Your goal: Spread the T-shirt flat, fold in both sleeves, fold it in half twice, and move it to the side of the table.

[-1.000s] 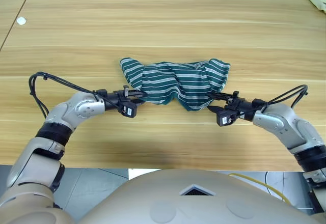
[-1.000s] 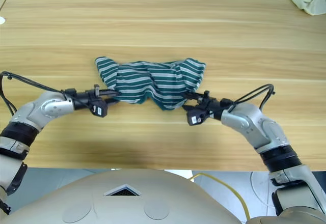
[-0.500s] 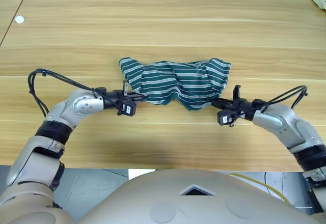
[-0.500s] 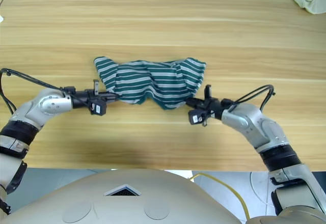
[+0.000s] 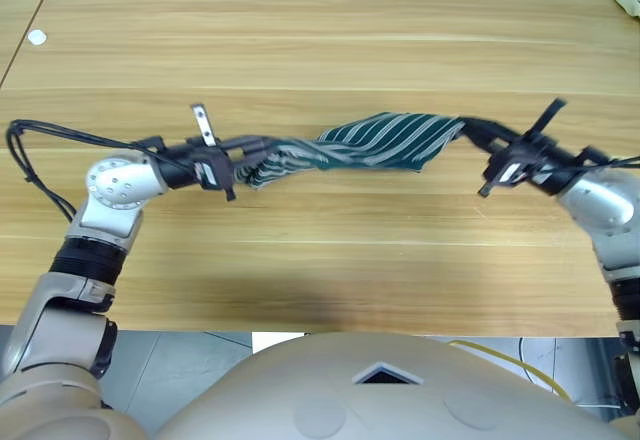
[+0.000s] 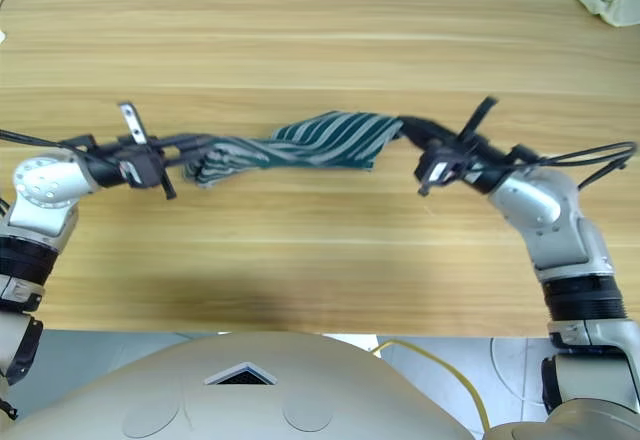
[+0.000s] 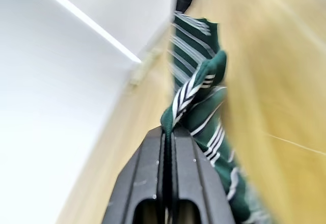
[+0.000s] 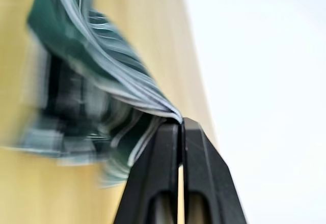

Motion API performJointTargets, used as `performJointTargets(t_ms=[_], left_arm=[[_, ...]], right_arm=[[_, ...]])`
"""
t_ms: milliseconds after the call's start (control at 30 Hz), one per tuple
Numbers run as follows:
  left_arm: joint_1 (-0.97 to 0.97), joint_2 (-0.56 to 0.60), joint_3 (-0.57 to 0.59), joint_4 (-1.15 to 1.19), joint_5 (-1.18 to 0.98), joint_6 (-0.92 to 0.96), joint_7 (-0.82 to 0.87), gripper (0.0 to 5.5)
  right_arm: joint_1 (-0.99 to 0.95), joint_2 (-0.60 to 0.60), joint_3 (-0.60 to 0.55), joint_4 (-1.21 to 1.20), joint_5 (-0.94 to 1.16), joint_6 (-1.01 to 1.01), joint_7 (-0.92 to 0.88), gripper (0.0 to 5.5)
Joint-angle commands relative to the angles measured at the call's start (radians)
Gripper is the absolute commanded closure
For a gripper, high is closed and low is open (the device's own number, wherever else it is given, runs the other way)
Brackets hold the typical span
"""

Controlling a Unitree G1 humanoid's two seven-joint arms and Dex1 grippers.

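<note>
Stretching the T-shirt (image 5: pixel 375 142) over the middle of the table (image 5: pixel 320 30), the left gripper (image 5: pixel 243 150) at nine o'clock and the right gripper (image 5: pixel 470 130) at three each pinch an end. This looks like the spreading step; next the shirt needs laying down flat.

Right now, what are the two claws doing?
The left gripper: shut on one end of the T-shirt.
The right gripper: shut on its other end.

Right gripper (image 8: pixel 179 127) jaws pinching green striped T-shirt (image 8: pixel 86 81) above table (image 8: pixel 153 46).
</note>
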Motion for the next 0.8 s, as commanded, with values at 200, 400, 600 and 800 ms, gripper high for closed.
performJointTargets(t_ms=[200,400,600,800], left_arm=[[-0.086,-0.032,0.122,0.143,0.082,-0.013,0.018,5.5],[-0.111,-0.071,0.083,0.27,0.299,-0.071,0.088,5.5],[-0.081,-0.132,0.005,0.305,0.352,-0.108,0.064,5.5],[-0.059,-0.137,-0.049,0.308,0.271,-0.074,-0.066,4.66]], right_arm=[[-0.06,0.02,-0.088,0.002,0.095,0.057,0.008,5.45],[-0.043,0.033,-0.071,-0.021,0.079,0.044,0.026,5.45],[-0.019,0.082,0.013,-0.057,-0.001,0.037,0.04,5.45],[-0.015,0.108,0.055,-0.072,-0.069,0.043,0.03,5.5]])
